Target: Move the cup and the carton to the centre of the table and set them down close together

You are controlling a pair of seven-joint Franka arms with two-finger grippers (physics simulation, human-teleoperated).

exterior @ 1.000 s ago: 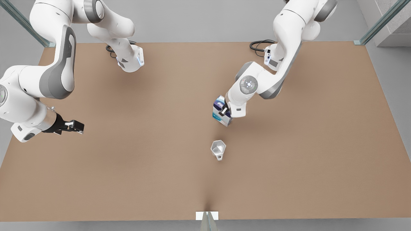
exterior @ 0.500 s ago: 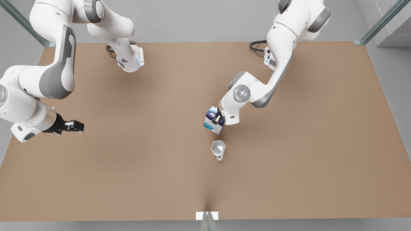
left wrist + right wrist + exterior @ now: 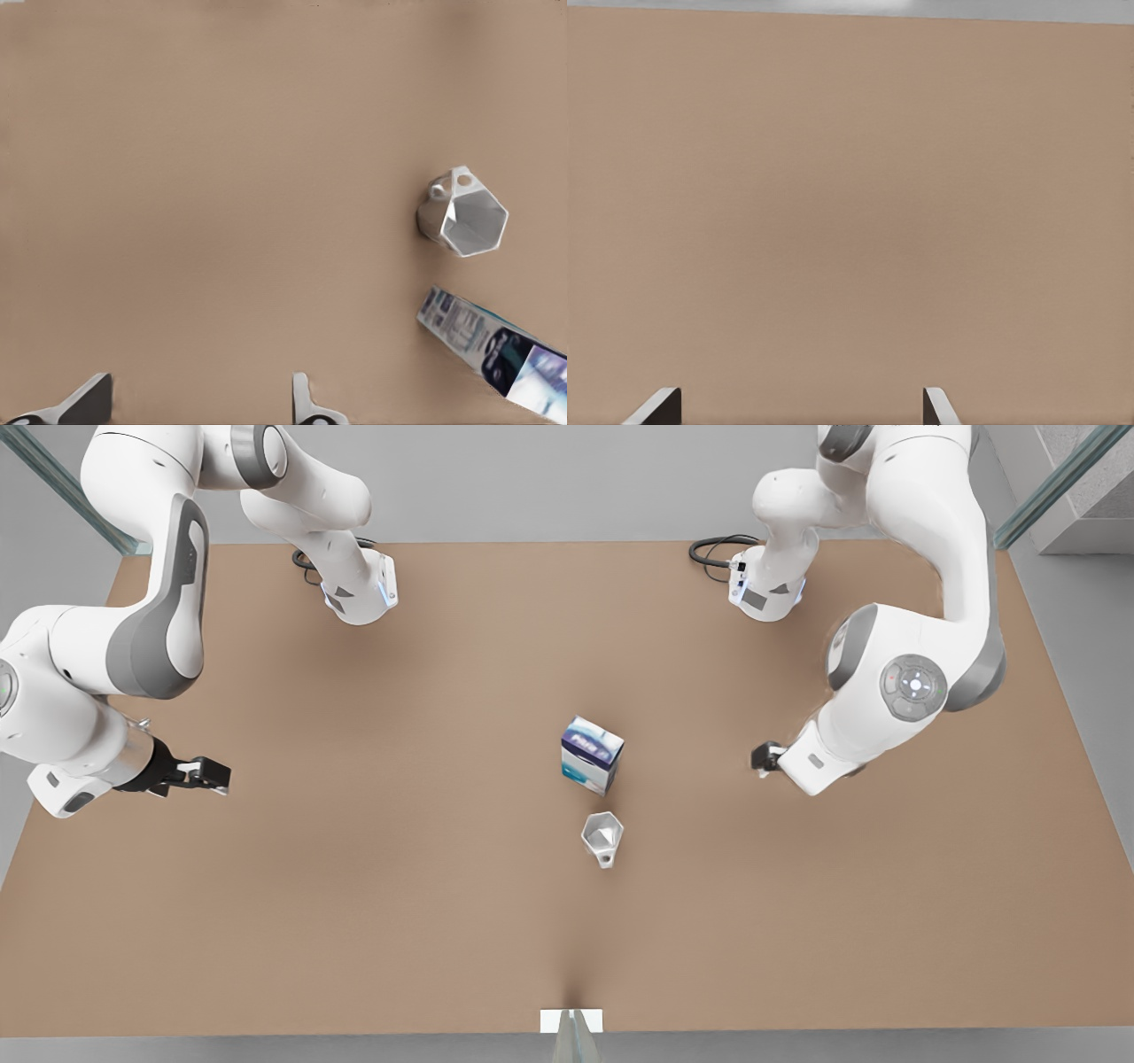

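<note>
Tan-brown table point(image 3: 354, 921) filled most of the front view, and your two task things stood near its middle. The carton point(image 3: 592, 755) stood upright on the table. The cup point(image 3: 602, 837) stood upright too, close by at the carton's 6 o'clock with a narrow strip of table between them. Its handle pointed toward 6 o'clock. Your left gripper point(image 3: 764, 757) hung at the carton's 3 o'clock, well apart from it and holding nothing. Your right gripper point(image 3: 209, 772) waited far off at the carton's 9 o'clock, also holding nothing.

From your left wrist camera, the left gripper point(image 3: 195, 403) had its fingers point(image 3: 89, 400) spread wide over bare table point(image 3: 221, 177). The cup point(image 3: 462, 212) and the carton point(image 3: 492, 350) stood off to one side, near each other but not touching.

From your right wrist camera, the right gripper point(image 3: 797, 405) also had its fingers point(image 3: 660, 405) spread wide, over plain table point(image 3: 850, 204).
</note>
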